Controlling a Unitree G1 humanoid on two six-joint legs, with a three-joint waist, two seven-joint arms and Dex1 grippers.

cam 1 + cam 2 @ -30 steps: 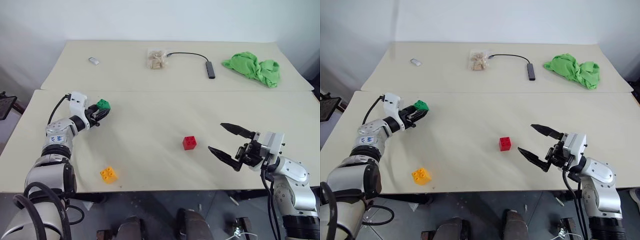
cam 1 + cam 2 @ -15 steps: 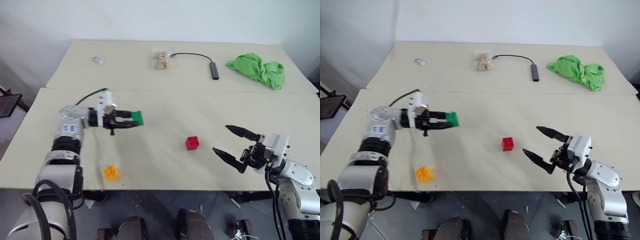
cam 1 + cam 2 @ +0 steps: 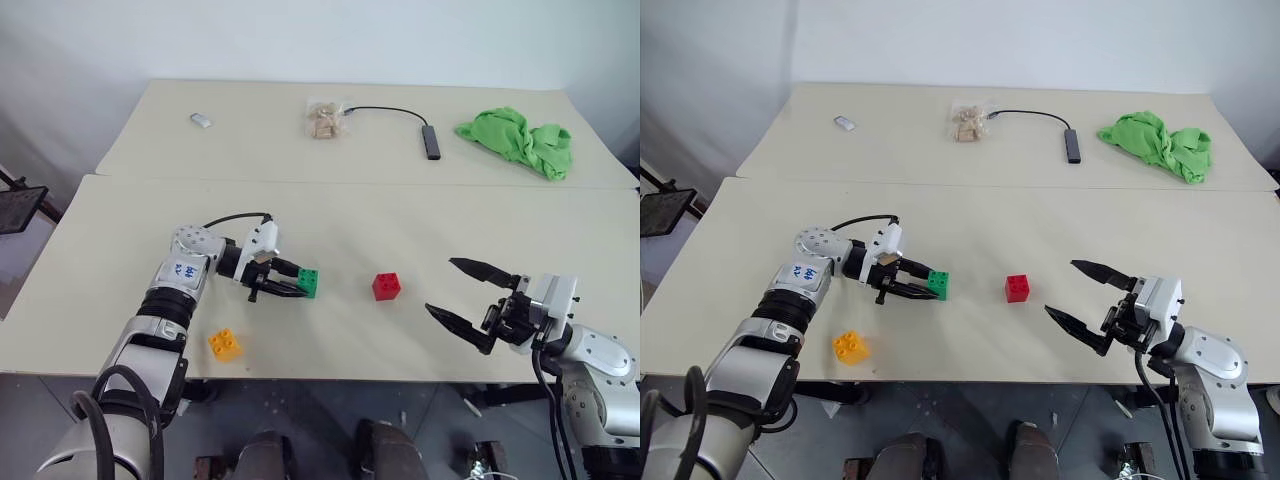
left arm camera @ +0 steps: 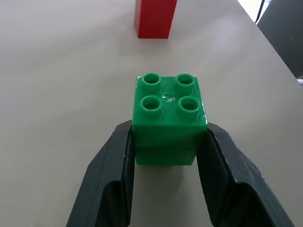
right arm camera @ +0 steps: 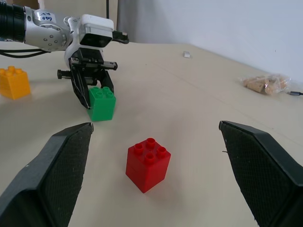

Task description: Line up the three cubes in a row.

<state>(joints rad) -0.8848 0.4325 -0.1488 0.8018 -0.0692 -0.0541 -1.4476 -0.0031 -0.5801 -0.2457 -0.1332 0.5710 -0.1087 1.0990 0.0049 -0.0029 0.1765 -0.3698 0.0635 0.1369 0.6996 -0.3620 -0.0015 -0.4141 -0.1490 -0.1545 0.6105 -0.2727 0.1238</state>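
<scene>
My left gripper (image 3: 299, 286) is shut on the green cube (image 3: 309, 283), which is upright with its studs up, at or just above the tabletop; I cannot tell which. In the left wrist view the two black fingers (image 4: 113, 170) clamp the lower sides of the green cube (image 4: 169, 109). A short gap to its right the red cube (image 3: 386, 286) stands alone on the table. The yellow-orange cube (image 3: 223, 345) lies near the front edge, left of both. My right gripper (image 3: 443, 287) is open with nothing in it, right of the red cube (image 5: 147, 161).
On the far table lie a green cloth (image 3: 515, 140), a black adapter (image 3: 431, 142) with its cable, a bag of beige pieces (image 3: 324, 118) and a small grey-white block (image 3: 201, 120). A seam (image 3: 400, 183) separates the two tables.
My left gripper has carried the green cube from the table's left side rightward and slightly down, close to the red cube. The right gripper has stayed where it was, open.
</scene>
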